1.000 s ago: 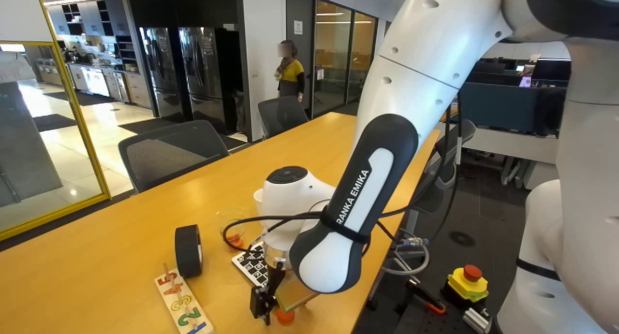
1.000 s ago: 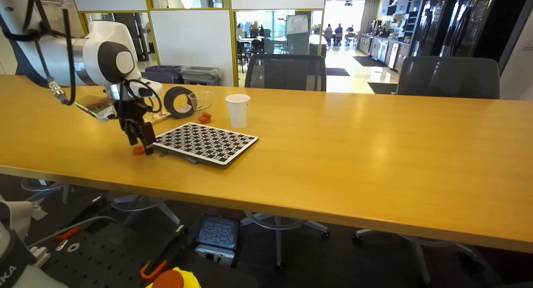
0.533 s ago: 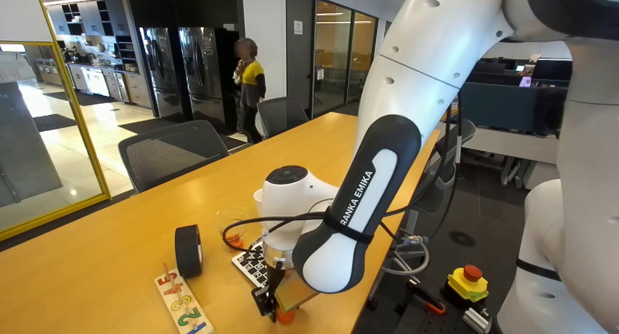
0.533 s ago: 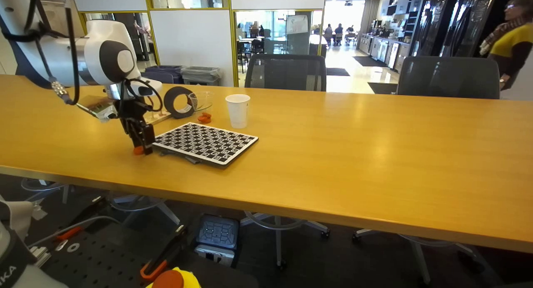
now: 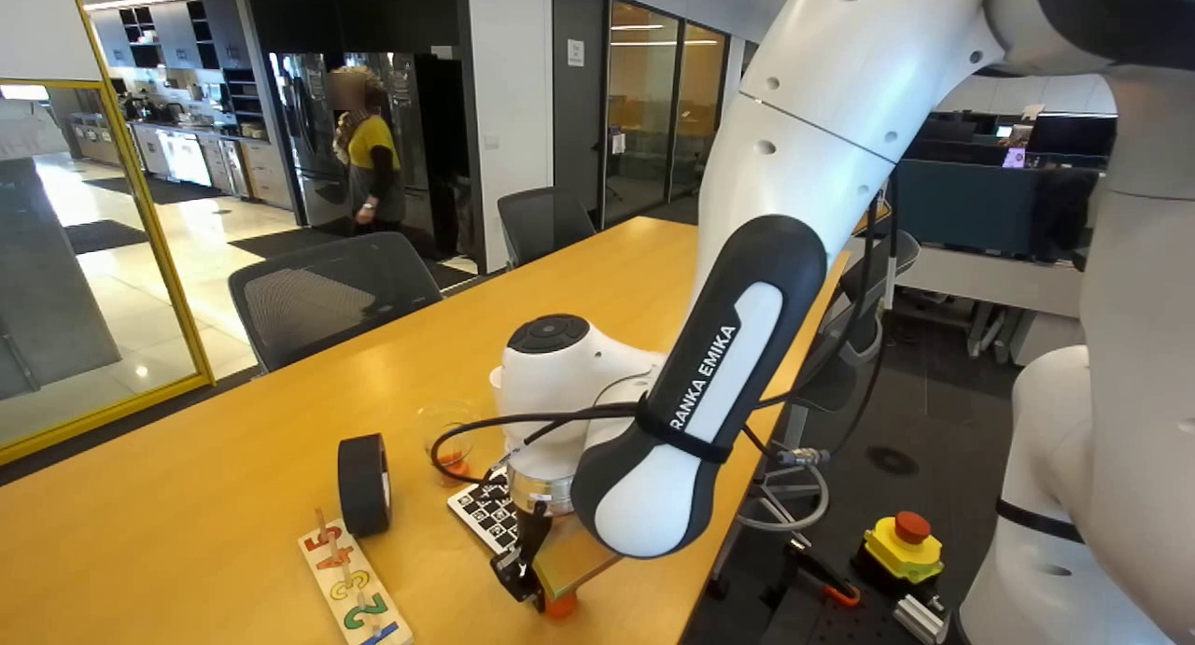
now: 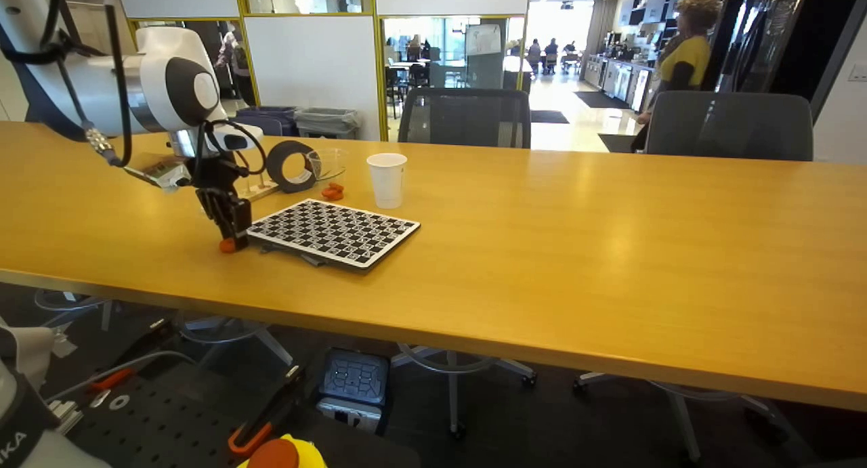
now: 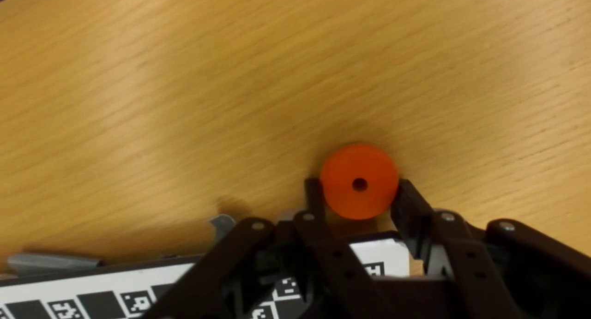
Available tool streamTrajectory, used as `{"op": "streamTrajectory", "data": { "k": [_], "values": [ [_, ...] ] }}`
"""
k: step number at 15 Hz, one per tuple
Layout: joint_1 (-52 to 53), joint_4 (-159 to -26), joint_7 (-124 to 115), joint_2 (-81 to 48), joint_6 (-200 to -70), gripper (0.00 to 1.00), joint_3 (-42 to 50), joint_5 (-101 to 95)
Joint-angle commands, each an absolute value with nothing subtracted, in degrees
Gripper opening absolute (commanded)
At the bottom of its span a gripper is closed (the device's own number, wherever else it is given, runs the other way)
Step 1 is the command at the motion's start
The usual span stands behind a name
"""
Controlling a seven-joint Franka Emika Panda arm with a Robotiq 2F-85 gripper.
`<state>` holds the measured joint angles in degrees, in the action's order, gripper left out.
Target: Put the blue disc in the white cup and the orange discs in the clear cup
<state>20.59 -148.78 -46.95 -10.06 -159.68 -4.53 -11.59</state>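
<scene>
In the wrist view my gripper (image 7: 359, 187) is shut on an orange disc (image 7: 360, 164), a finger touching each side of it. This disc (image 6: 227, 246) is at or just above the tabletop, off one corner of the checkered board; whether it touches the wood I cannot tell. More orange discs (image 6: 332, 192) appear to lie in the bottom of the clear cup (image 6: 328, 162), seen in both exterior views. The white cup (image 6: 387, 181) stands upright beyond the board; the arm mostly covers it in an exterior view. The blue disc is hidden or out of view.
A black-and-white checkered board (image 6: 335, 232) lies close beside my gripper. The black tape roll (image 6: 292, 167) stands on edge by the clear cup. A wooden number strip (image 5: 355, 584) with pegs lies near the roll. The table's front edge (image 6: 433, 331) runs nearby.
The fingers have come together on the orange disc, which has shifted slightly and looks a little tilted. The arm has moved only a little. A person has walked past in the background.
</scene>
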Motion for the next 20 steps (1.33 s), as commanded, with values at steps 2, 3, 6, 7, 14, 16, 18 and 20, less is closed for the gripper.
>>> {"op": "streamTrajectory", "data": {
  "k": [2,3,6,7,14,16,18,20],
  "values": [
    [19.48,-146.43,-42.4,-4.25,-147.78,0.21,-6.61,-11.96],
    [18.97,-145.35,-40.3,-2.95,-144.7,0.21,-7.25,-11.79],
    [17.12,-141.17,-34.6,-0.36,-138.79,0.21,-8.04,-12.5],
    [16.21,-139.24,-32.06,-0.17,-137.8,0.21,-7.99,-12.31],
    [9.78,-126.85,-13.51,-5.38,-140.66,0.21,-6.27,-10.17],
    [8.41,-122.35,-8.26,-8.6,-140.2,0.21,-5.91,-8.33],
    [7.42,-117.68,-3.5,-11.88,-139.0,0.21,-5.94,-5.88],
    [6.76,-113.27,0.13,-15.26,-137.89,0.21,-6.3,-3.82]
  ]
}}
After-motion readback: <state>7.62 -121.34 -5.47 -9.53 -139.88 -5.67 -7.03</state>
